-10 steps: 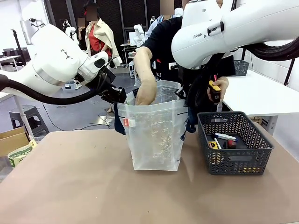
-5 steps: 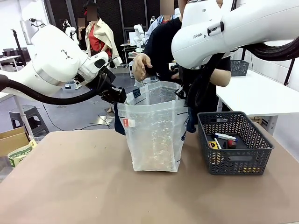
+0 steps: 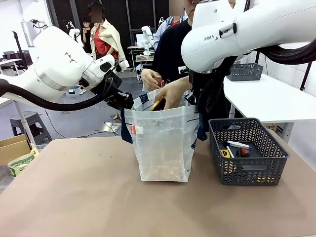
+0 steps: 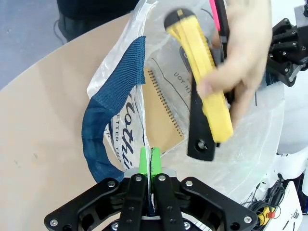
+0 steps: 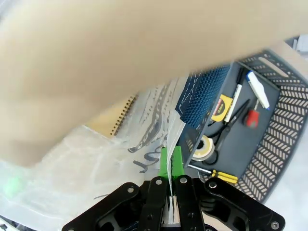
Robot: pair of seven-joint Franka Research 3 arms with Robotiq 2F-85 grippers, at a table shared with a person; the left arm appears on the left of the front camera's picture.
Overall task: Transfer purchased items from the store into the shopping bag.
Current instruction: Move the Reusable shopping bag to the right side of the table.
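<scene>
The translucent shopping bag (image 3: 163, 143) stands open mid-table, held by its rim on both sides. My left gripper (image 3: 129, 102) (image 4: 150, 164) is shut on the rim beside a dark blue handle (image 4: 103, 130). At the opposite rim my right gripper (image 3: 190, 98) (image 5: 170, 163) is also shut. A person's hand (image 3: 172, 93) (image 4: 245, 43) holds a yellow utility knife (image 4: 204, 82) and a black tool over the bag's mouth. A spiral notebook (image 4: 166, 113) lies inside the bag. To the right, the dark grey basket (image 3: 249, 158) (image 5: 284, 130) holds several small items, among them a yellow tape measure (image 5: 222, 103).
The person's forearm (image 5: 120, 62) crosses close above my right gripper, blurred. A marker (image 5: 257, 86), a red item (image 5: 251, 117) and a tape roll (image 5: 207, 144) lie in the basket. A cardboard box (image 3: 12, 148) sits at the table's left edge.
The person's one hand came out of the bag. The other hand carried the yellow knife from above the basket to the bag's mouth. Both grippers kept their hold and place.
</scene>
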